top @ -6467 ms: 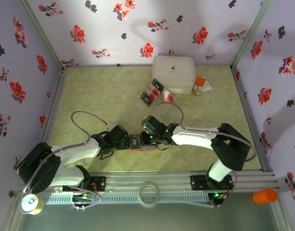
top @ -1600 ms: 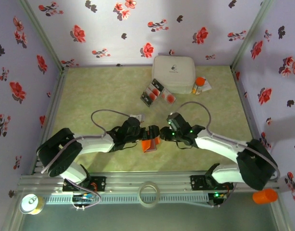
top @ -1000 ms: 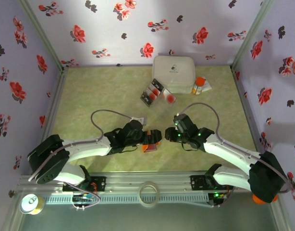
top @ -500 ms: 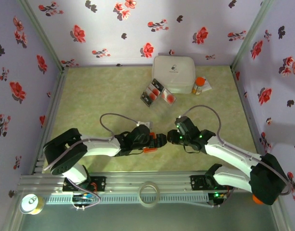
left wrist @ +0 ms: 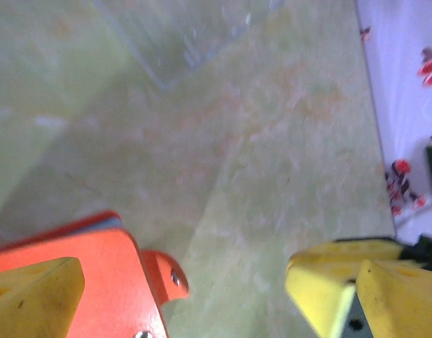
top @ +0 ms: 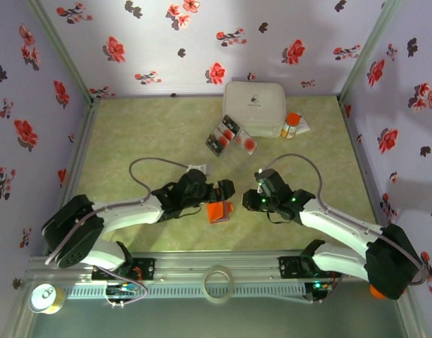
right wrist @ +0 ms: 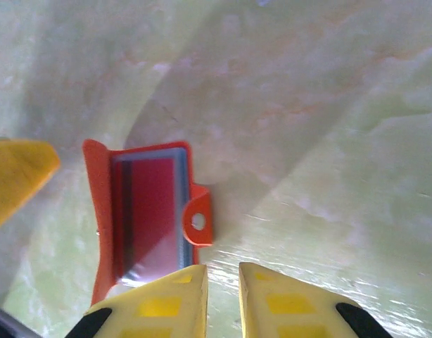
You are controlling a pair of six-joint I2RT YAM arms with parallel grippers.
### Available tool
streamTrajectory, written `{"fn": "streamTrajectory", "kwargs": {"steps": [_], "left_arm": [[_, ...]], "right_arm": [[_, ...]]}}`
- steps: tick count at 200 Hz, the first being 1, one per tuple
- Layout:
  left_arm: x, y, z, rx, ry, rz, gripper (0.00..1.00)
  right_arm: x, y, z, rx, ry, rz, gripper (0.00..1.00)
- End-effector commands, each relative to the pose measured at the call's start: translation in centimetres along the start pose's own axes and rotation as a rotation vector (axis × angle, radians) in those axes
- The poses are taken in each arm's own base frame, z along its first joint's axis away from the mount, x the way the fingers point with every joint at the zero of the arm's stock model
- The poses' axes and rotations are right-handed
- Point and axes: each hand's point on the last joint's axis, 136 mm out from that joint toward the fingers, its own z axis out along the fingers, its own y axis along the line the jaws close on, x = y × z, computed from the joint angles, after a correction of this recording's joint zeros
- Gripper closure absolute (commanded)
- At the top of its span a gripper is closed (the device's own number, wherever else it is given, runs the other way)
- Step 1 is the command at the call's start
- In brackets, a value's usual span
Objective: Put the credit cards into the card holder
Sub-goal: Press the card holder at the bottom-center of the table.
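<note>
The orange card holder point(top: 217, 212) rests on the green mat between my two grippers. In the right wrist view the card holder point(right wrist: 149, 218) is partly unfolded, with a dark red pocket inside and a snap tab on its right edge. My left gripper point(top: 229, 189) hovers just beyond it, open wide. In the left wrist view the card holder point(left wrist: 82, 274) lies by one finger of the left gripper point(left wrist: 184, 274), with nothing between the jaws. My right gripper point(top: 248, 198) is to the right of the holder; the right gripper point(right wrist: 221, 271) shows only a narrow slit and grips nothing. Credit cards point(top: 223, 136) lie farther back.
A big white rounded box point(top: 255, 107) stands at the back, with an orange-capped pill bottle point(top: 292, 125) to its right. Flowered walls close in the mat on three sides. A tape ring point(top: 218, 283) lies on the front rail.
My left gripper has pulled back up off the card holder, which now shows more fully. The right jaws are about as narrow as before; the right arm has moved to the right.
</note>
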Motion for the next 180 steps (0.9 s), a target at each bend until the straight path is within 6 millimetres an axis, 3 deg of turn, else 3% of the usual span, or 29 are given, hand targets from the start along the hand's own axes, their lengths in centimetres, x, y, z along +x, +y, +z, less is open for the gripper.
{"fn": "streamTrajectory", "kwargs": {"steps": [1, 43, 79, 123, 180], "left_arm": [[-2.6, 0.3, -2.0, -0.015, -0.044, 0.026, 0.0], [-5.9, 5.0, -5.8, -0.131, -0.136, -0.034, 0.0], [-5.2, 9.1, -7.3, -0.274, -0.1, -0.028, 0.0], [-3.3, 11.3, -6.9, -0.359, -0.008, 0.024, 0.0], [-2.2, 10.9, -6.1, -0.366, 0.076, 0.104, 0.0]], "right_arm": [[-1.1, 3.6, -0.2, -0.103, -0.017, -0.009, 0.8], [-0.2, 9.2, 0.8, -0.138, 0.023, -0.129, 0.81], [1.0, 12.4, 2.8, -0.153, 0.08, -0.202, 0.82], [1.7, 9.7, 4.6, -0.057, 0.091, -0.198, 0.89], [3.8, 4.5, 6.5, 0.031, 0.11, -0.132, 0.95]]}}
